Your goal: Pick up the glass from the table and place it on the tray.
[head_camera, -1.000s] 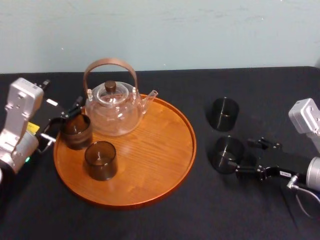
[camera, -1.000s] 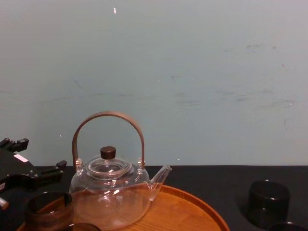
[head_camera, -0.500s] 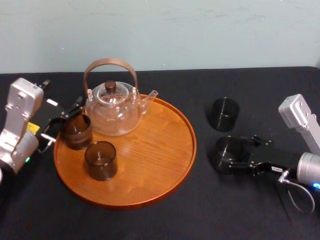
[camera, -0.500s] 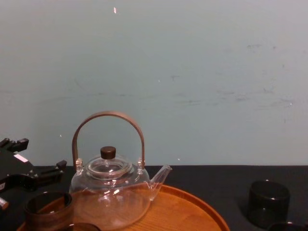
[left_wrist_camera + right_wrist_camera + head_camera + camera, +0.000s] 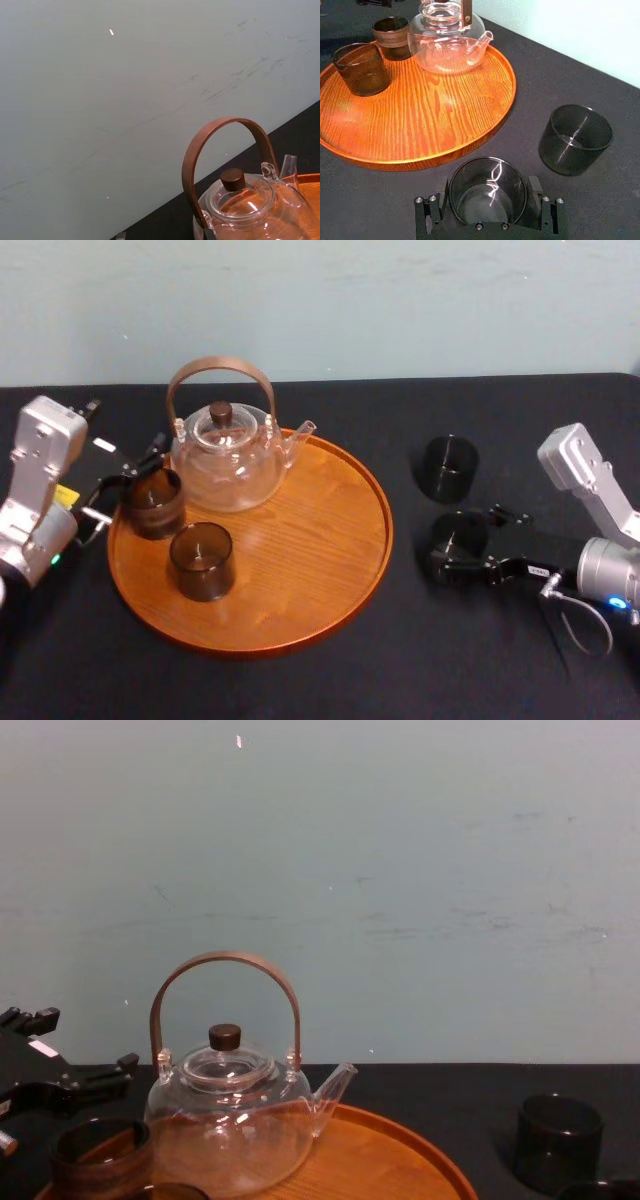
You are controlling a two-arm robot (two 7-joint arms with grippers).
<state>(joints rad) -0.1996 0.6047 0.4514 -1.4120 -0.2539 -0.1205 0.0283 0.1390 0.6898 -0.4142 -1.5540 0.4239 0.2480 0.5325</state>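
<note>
The glass (image 5: 487,186), dark and see-through, stands on the black table just right of the tray (image 5: 330,570). My right gripper (image 5: 487,202) is open around it, one finger close on each side; the head view shows the same gripper (image 5: 462,540) low over the cloth. The round wooden tray carries a clear teapot (image 5: 225,455) and two brownish glasses (image 5: 202,560). At the tray's left rim my left gripper (image 5: 125,485) is open, its fingers above and behind the back one of these glasses (image 5: 152,502).
Another dark glass (image 5: 447,468) stands on the table behind the one between my fingers, a short gap away. The tray's right half (image 5: 445,110) is bare wood. A pale wall runs along the table's far edge.
My right gripper has slid left along the table until its fingers reach around the glass. The left arm, tray, teapot and other glasses have not moved.
</note>
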